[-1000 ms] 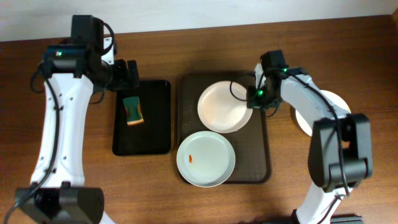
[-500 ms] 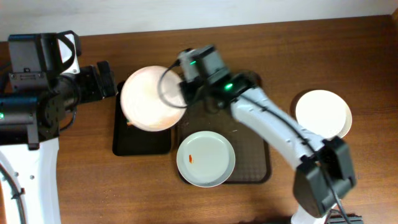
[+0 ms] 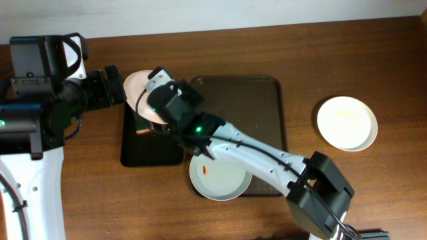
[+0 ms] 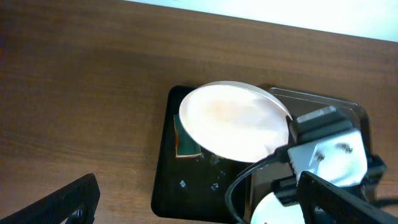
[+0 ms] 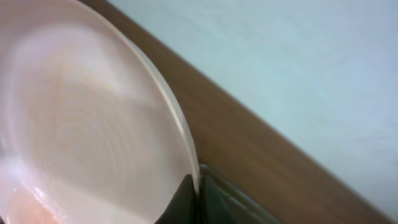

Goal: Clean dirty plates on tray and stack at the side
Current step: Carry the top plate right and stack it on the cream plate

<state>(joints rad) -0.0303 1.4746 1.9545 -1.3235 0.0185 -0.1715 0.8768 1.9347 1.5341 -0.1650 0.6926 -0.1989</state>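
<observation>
Three plates show, read from the left edge of the tabletop to the right. The left gripper [image 3: 115,87] hangs near the left edge with its jaws spread wide and nothing between them. Just to its right is the first plate [image 3: 137,87]. It is lifted and tilted over the far end of the black tray [image 3: 152,152], left of the table's middle, and its face carries a faint orange tinge. It partly covers a green-and-orange sponge [image 4: 185,142] lying in that tray. The right gripper [image 5: 196,194] pinches this plate's rim on the side towards the table's middle, and its arm stretches in from the near right corner. At the middle of the table lies the brown tray [image 3: 257,100], its far half bare. The second plate [image 3: 230,183] rests on its near left part, with a small orange-red smear and the right arm crossing over it. The third plate [image 3: 346,123] sits on the bare wood near the right edge, well apart from the tray.
</observation>
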